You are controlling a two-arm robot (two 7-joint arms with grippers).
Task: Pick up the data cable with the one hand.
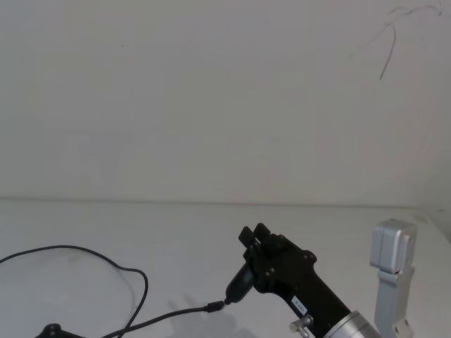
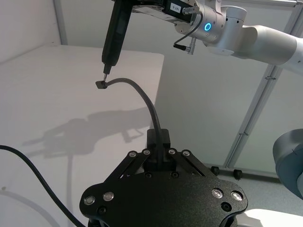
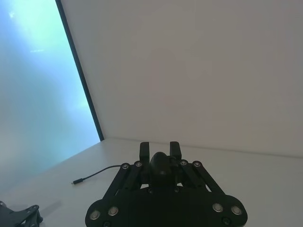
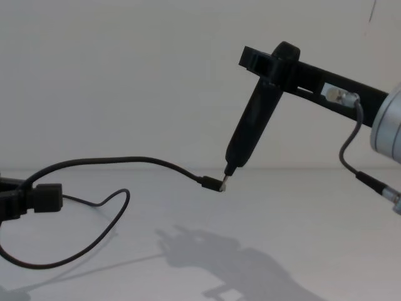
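Note:
The data cable (image 4: 119, 162) is thin and black. It sits between the jaws of my left gripper (image 2: 158, 152), which is shut on it at the table's near left (image 4: 7, 199). From there the cable arcs through the air to its small metal-tipped plug (image 4: 216, 183), which hangs above the table (image 1: 215, 306). A slack loop (image 1: 137, 282) hangs above the white surface. My right gripper (image 3: 161, 150) is shut on a slim black pen-like tool (image 4: 254, 125). The tool's tip (image 2: 106, 71) sits right at the small plug (image 2: 100, 84).
The white table (image 1: 176, 232) runs back to a plain wall. A silver bracket (image 1: 391, 278) stands at the near right. The table's side edge (image 2: 158, 90) drops to the floor, with metal frame posts (image 2: 255, 113) beyond it. The right arm (image 2: 255, 35) reaches in above the table.

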